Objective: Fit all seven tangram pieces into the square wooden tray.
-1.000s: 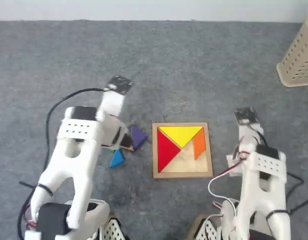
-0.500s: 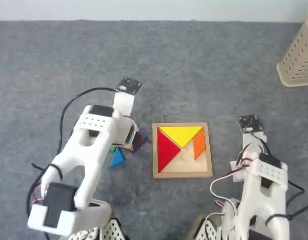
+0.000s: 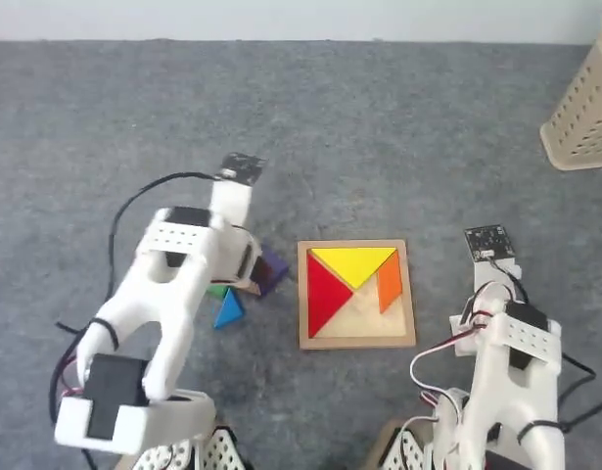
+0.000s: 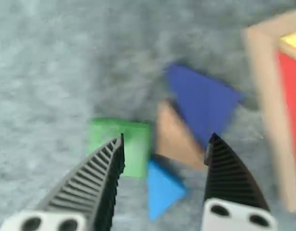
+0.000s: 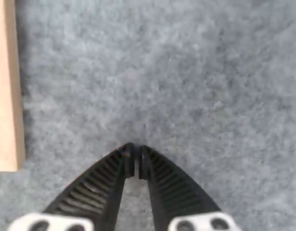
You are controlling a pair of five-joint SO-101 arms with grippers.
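Hovering over the loose cluster at the nine o'clock side of the wooden tray [image 3: 357,342], the left gripper [image 4: 167,139] is standing spread and empty, having come down over the pieces within the last second. The green square [image 4: 120,144], tan triangle [image 4: 174,139], purple piece [image 4: 203,103] and blue triangle [image 4: 162,190] are lying outside the tray. The right gripper [image 5: 133,147], clenched on nothing, is sitting at three o'clock. A pick is likely coming next.

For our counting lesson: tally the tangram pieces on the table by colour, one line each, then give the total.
yellow: 1
red: 1
orange: 1
purple: 1
green: 1
tan: 1
blue: 1
Total: 7
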